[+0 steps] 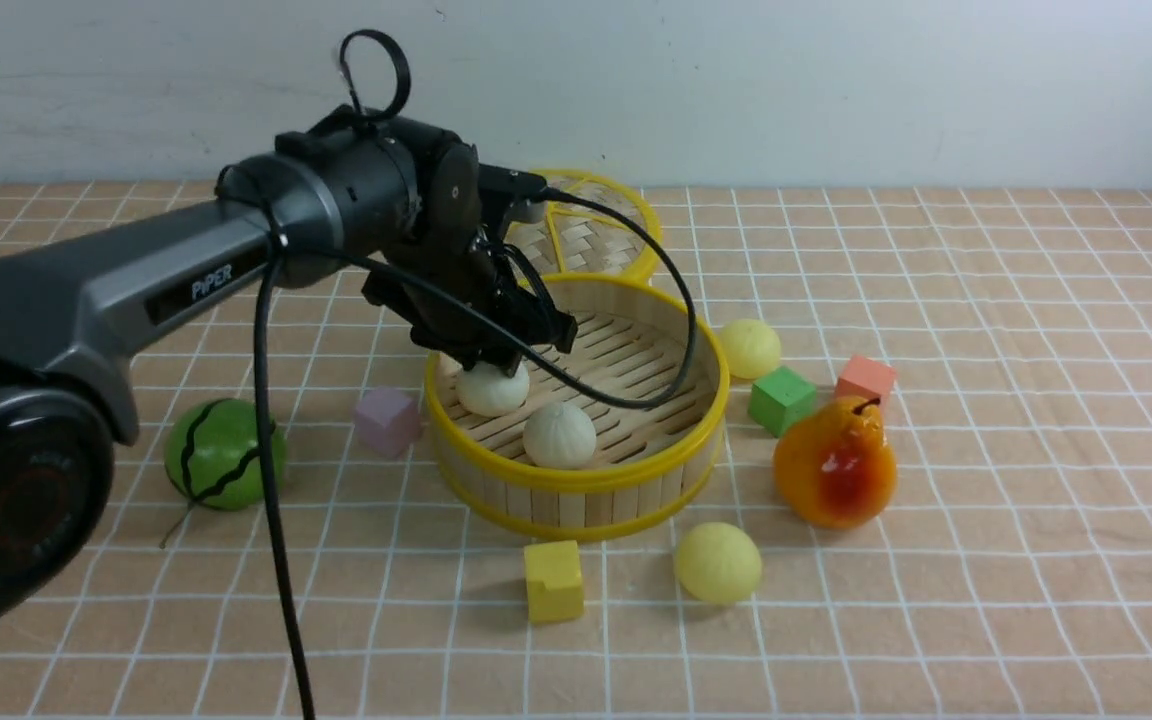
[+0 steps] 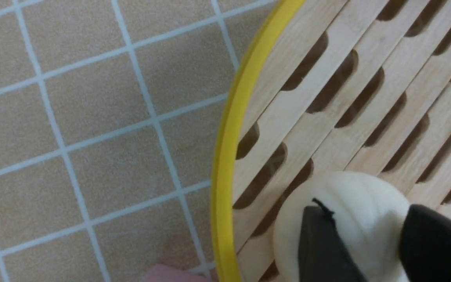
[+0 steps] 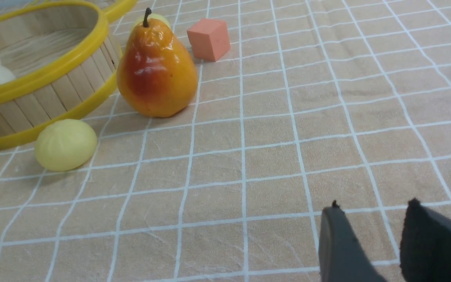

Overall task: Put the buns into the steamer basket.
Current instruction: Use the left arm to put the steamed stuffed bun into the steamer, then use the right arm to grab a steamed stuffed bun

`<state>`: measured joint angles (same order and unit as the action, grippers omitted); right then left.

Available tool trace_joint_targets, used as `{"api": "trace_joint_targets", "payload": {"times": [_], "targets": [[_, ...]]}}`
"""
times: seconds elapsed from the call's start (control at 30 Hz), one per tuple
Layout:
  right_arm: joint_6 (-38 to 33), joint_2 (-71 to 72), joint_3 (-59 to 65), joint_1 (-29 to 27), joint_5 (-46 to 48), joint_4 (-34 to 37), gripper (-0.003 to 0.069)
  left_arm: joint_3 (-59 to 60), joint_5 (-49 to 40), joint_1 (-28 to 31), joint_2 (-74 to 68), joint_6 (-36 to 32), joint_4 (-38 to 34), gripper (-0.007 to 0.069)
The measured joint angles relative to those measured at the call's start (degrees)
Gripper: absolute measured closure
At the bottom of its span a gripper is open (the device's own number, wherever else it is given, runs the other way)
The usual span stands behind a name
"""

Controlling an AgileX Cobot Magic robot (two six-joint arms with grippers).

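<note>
Place: a robot test bench in a lab was suggested, not a real kitchen.
Surface: a checked cloth (image 1: pixel 986 500) was laid before a bare white wall (image 1: pixel 836 80).
Machine: a dark arm (image 1: pixel 136 290) marked "PIPER" was seen, with a loose cable (image 1: pixel 271 500).
Props: a steamer basket (image 1: pixel 576 500), a plastic-looking pear (image 1: pixel 836 465) and coloured cubes (image 1: pixel 553 580) were set out.

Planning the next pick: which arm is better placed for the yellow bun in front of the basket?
Right. The yellow bun lies toward the right of the steamer basket, the right gripper is empty with jaws apart, and the left gripper is busy over a white bun inside.
</note>
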<state>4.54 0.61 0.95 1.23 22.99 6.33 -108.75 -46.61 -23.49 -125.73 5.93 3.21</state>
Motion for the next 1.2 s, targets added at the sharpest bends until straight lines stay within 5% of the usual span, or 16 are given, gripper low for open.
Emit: {"api": "trace_joint_targets", "payload": {"times": [0.13,0.23,0.37,0.4,0.43,0.5,0.83,1.0,1.2], "targets": [[0.0,0.0,0.0,0.0,0.0,0.0,0.0419,-2.74,-7.67,-0.28,1.73,1.43,-0.79,0.0145],[0.0,0.0,0.0,0.0,0.0,0.0,0.0419,-3.35,-12.37,-0.91,5.32,2.7,-0.78,0.0159],[0.0,0.0,0.0,0.0,0.0,0.0,0.0419,-0.04,-15.24,-3.31,18.63,4.08,0.15,0.0428],[0.0,0.0,0.0,0.0,0.0,0.0,0.0419,-0.04,-15.11,-3.31,18.63,4.08,0.15,0.0446],[0.0,0.0,0.0,0.0,0.0,0.0,0.0419,4.9,-13.51,-4.6,26.74,4.19,0.02,0.0583],[0.0,0.0,0.0,0.0,0.0,0.0,0.0419,8.07,-11.89,-5.31,31.04,4.22,-0.15,0.0632],[0.0,0.0,0.0,0.0,0.0,0.0,0.0419,55.97,12.6,-7.76,75.31,4.27,-10.38,0.0638],[0.0,0.0,0.0,0.0,0.0,0.0,0.0419,84.09,37.84,-7.76,100.39,4.27,-11.14,0.0638],[0.0,0.0,0.0,0.0,0.0,0.0,0.0419,95.65,43.27,-7.76,110.71,4.41,-12.46,0.0638]]}}
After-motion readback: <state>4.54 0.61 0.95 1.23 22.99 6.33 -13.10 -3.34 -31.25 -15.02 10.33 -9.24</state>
